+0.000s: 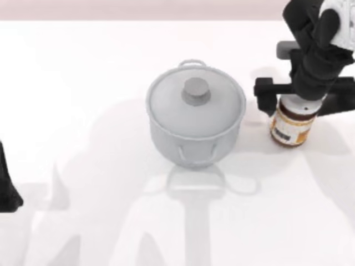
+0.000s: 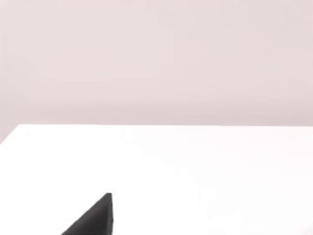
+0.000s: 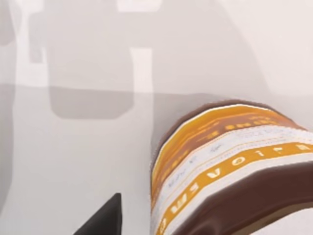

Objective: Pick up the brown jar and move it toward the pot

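The pot (image 1: 195,119), light grey with a knobbed lid and two loop handles, stands at the table's middle. To its right stands the brown jar (image 1: 289,126), with its orange-and-white label and a barcode. My right gripper (image 1: 304,91) hovers directly over the jar's lid, open, its dark fingers spread wider than the jar. In the right wrist view the jar (image 3: 230,171) fills the near side, and one dark finger (image 3: 102,220) stands apart from it with a gap between; the other finger is hidden. My left gripper (image 1: 6,191) is parked at the left edge, open.
The white table (image 1: 83,83) carries soft shadows of the arms and the pot. A narrow strip of bare table separates the pot's right side from the jar. The left wrist view shows only bare table, a plain wall, and one dark finger (image 2: 95,218).
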